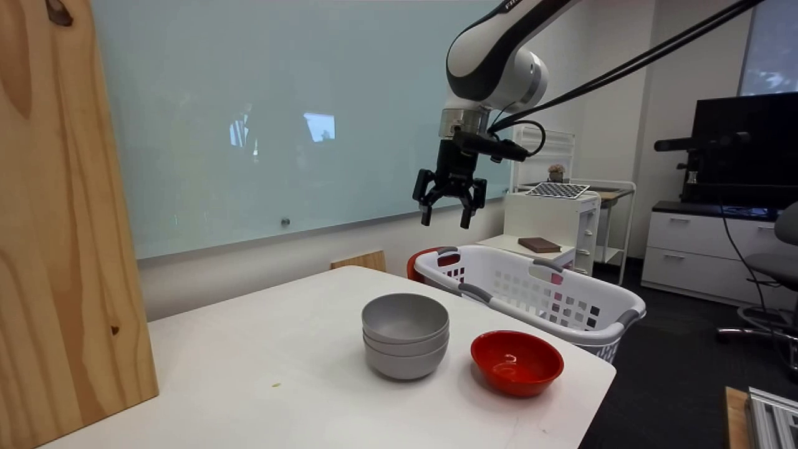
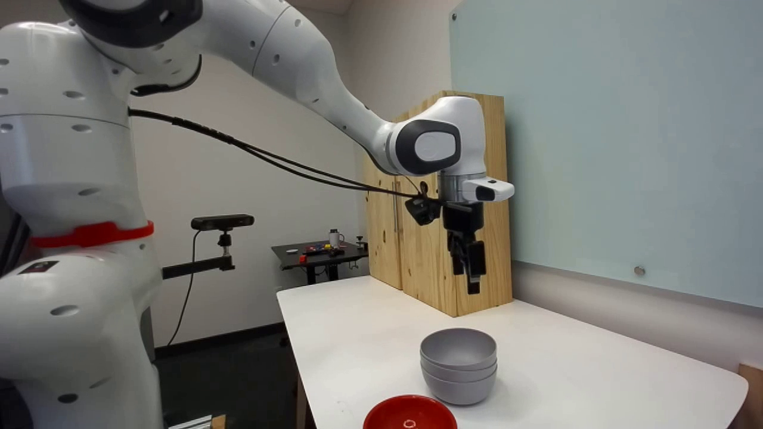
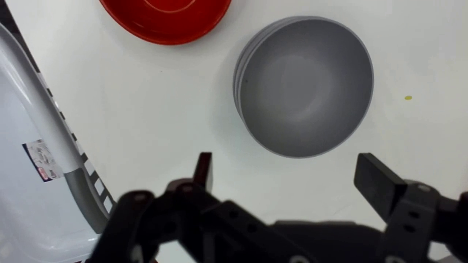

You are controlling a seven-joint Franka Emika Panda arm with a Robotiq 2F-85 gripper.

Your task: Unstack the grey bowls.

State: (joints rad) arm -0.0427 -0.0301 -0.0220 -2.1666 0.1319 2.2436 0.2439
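Observation:
The grey bowls (image 1: 405, 365) stand upright in one nested stack on the white table; three rims show. The stack appears in both exterior views (image 2: 459, 390) and in the wrist view (image 3: 303, 84), where the top bowl's inside is bare. My gripper (image 1: 446, 219) is open and empty, pointing down, well above the table. In an exterior view (image 2: 468, 277) it is seen nearly side-on, above and beyond the stack. In the wrist view my gripper's fingers (image 3: 285, 166) are wide apart, with the stack just past the fingertips in the picture; they touch nothing.
A shiny red bowl (image 1: 517, 365) sits on the table (image 1: 262, 349) beside the stack. A white slotted basket (image 1: 530, 287) stands past the table edge. A wooden cabinet (image 2: 429, 256) stands on the table, and a glass board (image 1: 280, 125) hangs on the wall behind.

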